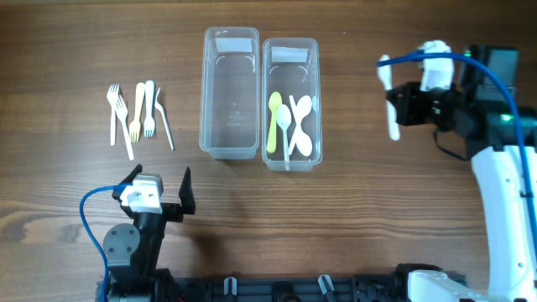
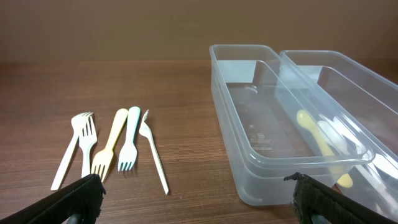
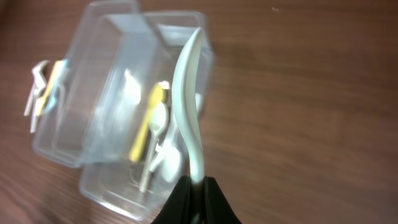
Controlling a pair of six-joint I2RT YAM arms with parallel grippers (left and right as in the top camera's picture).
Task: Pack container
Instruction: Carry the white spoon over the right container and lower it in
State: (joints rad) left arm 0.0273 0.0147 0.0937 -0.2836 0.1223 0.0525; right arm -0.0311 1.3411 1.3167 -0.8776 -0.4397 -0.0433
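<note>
1. The right gripper (image 3: pixel 195 184), clamped on a white spoon (image 3: pixel 189 106), hangs right of the spoon container (image 1: pixel 317 101).
2. It should align the spoon lengthwise over that container before releasing.
3. The left gripper (image 1: pixel 161 179) waits, fingers apart, left of the container.

The surface (image 1: pixel 352 168) is brown wood, its grain running side to side in the overhead view, with lighter and darker streaks.

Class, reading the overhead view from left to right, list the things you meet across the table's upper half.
forks → empty container → container with spoons → white spoon, held in the right gripper
</note>
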